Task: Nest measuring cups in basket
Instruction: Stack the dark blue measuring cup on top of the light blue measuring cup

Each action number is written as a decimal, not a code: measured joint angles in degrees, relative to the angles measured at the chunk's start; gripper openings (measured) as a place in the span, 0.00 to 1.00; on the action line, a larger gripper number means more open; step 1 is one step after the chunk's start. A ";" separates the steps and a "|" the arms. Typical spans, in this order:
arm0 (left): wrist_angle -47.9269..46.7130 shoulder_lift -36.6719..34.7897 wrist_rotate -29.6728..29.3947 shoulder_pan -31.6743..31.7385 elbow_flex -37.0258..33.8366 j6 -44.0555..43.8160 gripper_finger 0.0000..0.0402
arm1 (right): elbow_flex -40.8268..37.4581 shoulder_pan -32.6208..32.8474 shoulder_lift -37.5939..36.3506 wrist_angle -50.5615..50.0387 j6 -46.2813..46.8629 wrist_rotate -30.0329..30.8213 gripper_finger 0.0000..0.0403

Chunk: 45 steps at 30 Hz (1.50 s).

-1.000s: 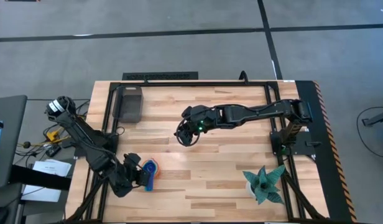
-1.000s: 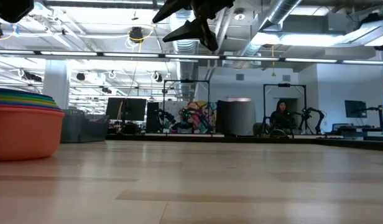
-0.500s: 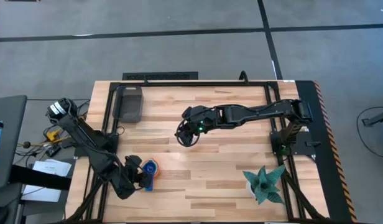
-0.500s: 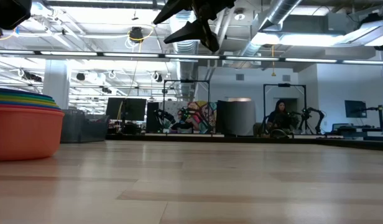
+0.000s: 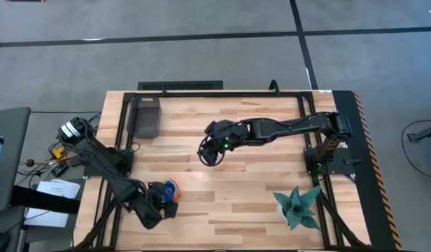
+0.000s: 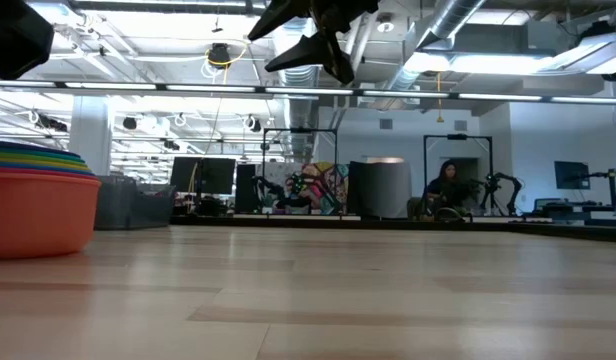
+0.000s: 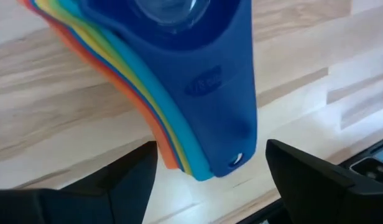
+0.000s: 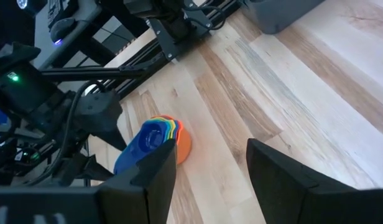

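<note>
My left gripper (image 5: 161, 205) sits low at the near left part of the table (image 5: 236, 175), its fingers (image 7: 126, 180) spread apart on either side of the stacked handles of the measuring cups (image 5: 171, 189), with clear gaps and no contact on the plastic. The cups are nested into one stack, dark blue on top and orange at the bottom, standing on the bare wood just beside my left fingertips; from table height the stack (image 6: 38, 200) shows as an orange bowl with coloured rims layered above it. The basket (image 5: 145, 116) stands at the far left corner of the table, well apart from the cups, and none of them is in it. My right gripper (image 5: 207, 152) hangs above the middle of the table, fingers spread and holding nothing. A teal spiky plant (image 5: 297, 206) stands near the right front corner
</note>
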 joint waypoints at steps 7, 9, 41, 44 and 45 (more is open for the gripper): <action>0.54 -0.06 0.74 1.26 0.01 -0.41 0.72 | 0.00 -0.02 0.00 -0.05 0.00 -1.29 0.54; 0.54 -0.06 1.52 1.53 -0.01 -0.42 0.72 | 0.00 -0.02 0.00 -0.69 -0.24 -1.31 0.54; 2.85 -1.43 2.70 2.21 0.01 11.36 0.72 | 1.04 8.93 25.44 15.92 6.04 -11.14 0.54; 2.54 -1.43 2.58 2.22 0.01 11.49 0.72 | 1.89 8.44 25.66 16.90 6.05 -11.80 0.54; 2.20 -1.43 2.41 2.29 0.01 11.25 0.72 | 2.21 8.37 25.69 18.09 6.05 -11.73 0.54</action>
